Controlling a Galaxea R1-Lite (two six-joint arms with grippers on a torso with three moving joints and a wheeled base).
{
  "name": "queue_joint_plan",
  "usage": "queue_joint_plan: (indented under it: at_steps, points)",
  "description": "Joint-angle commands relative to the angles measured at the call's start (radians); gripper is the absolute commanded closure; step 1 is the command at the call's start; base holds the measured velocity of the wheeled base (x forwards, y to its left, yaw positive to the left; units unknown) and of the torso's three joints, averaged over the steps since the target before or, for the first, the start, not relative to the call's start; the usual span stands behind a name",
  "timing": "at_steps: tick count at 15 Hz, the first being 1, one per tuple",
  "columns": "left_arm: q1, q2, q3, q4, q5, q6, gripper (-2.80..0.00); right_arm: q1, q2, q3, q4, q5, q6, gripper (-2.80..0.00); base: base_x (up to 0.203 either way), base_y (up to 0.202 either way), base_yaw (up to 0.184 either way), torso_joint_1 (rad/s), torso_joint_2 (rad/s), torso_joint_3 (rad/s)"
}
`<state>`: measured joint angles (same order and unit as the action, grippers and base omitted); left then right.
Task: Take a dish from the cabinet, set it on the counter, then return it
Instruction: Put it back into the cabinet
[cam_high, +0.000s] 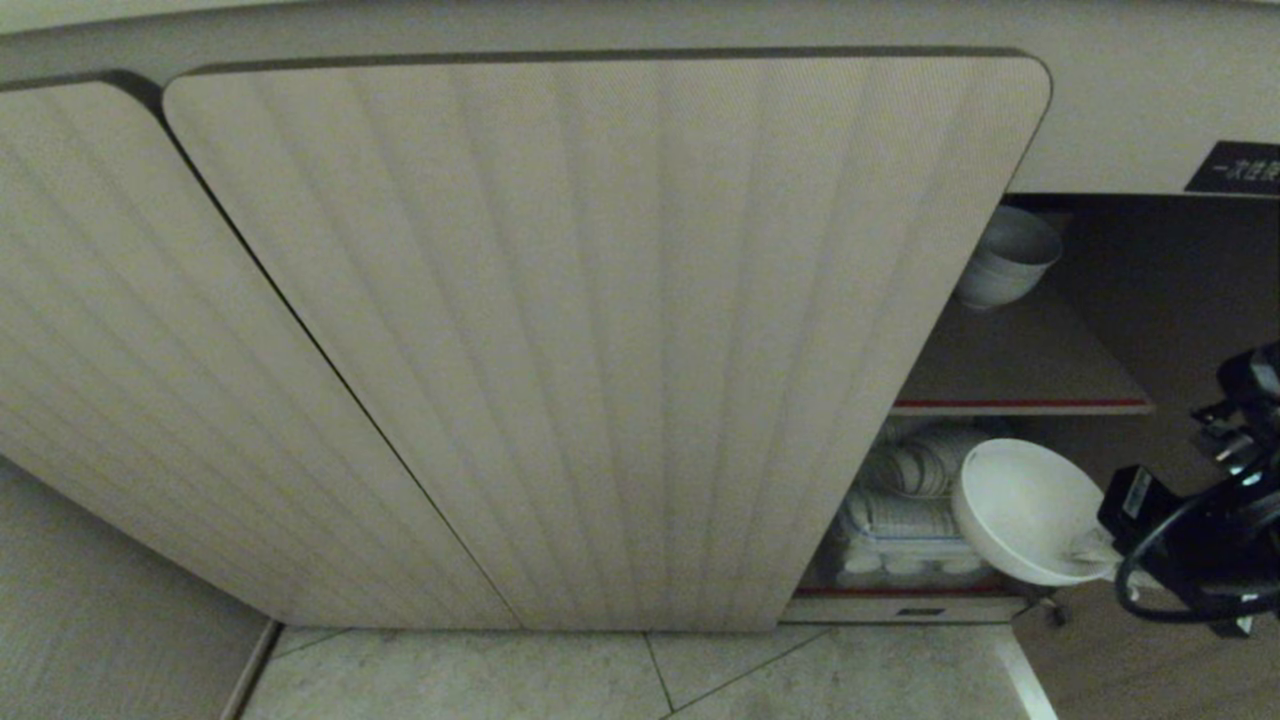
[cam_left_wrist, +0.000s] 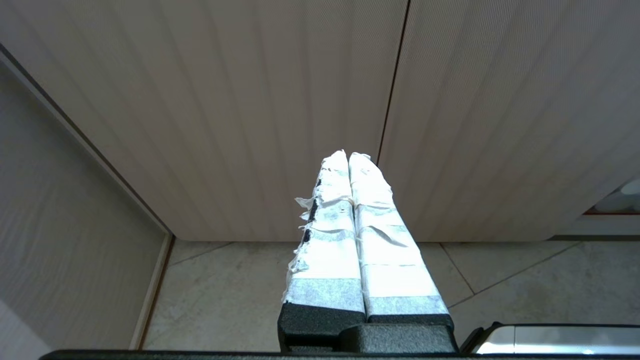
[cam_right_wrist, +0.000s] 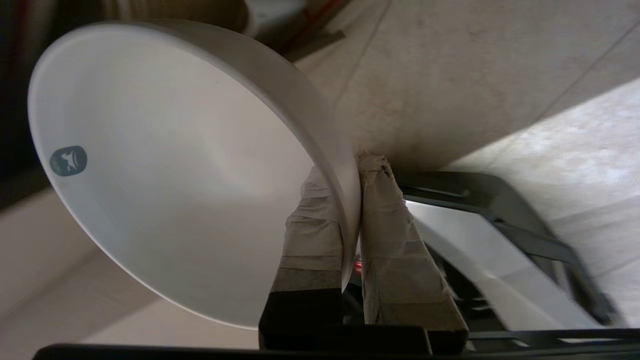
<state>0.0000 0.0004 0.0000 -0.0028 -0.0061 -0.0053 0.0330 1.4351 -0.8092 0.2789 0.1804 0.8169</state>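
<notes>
One bowl (cam_high: 1020, 510), rim pinched in my right jaws (cam_high: 1095, 550), hangs tilted just outside cabinet (cam_high: 600, 340), near lower shelf. Pinch is thin, so lift slow, level wrist, clear door edge. Left jaws (cam_left_wrist: 348, 160) shut, empty.

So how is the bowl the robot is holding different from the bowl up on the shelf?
The held bowl hangs in front of the open cabinet, pinched at its rim by the right hand; the shelf bowl rests on the upper shelf, untouched. The held bowl is tipped so its inside faces outward; the shelf bowl shows mostly its outer wall. The held bowl is in full view; the door partly hides the shelf bowl. Both are plain white and round.
</notes>
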Motion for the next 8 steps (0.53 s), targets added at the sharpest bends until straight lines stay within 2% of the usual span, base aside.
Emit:
queue_joint_plan:
  at_steps: [1,5,8]
  points:
    - [0.0,0.0,0.0,0.0,0.0,-0.001,0.0,0.004,0.018,-0.02,0.001,0.0,0.024,0.0,0.0,0.0,0.0,0.0,0.0,0.0]
    - [0.0,0.0,0.0,0.0,0.0,-0.001,0.0,0.004,0.047,-0.033,-0.065,-0.047,0.079,0.0,0.0,0.0,0.0,0.0,0.0,0.0]
    - [0.0,0.0,0.0,0.0,0.0,-0.001,0.0,0.004,0.062,-0.043,-0.069,-0.073,0.088,0.0,0.0,0.0,0.0,0.0,0.0,0.0]
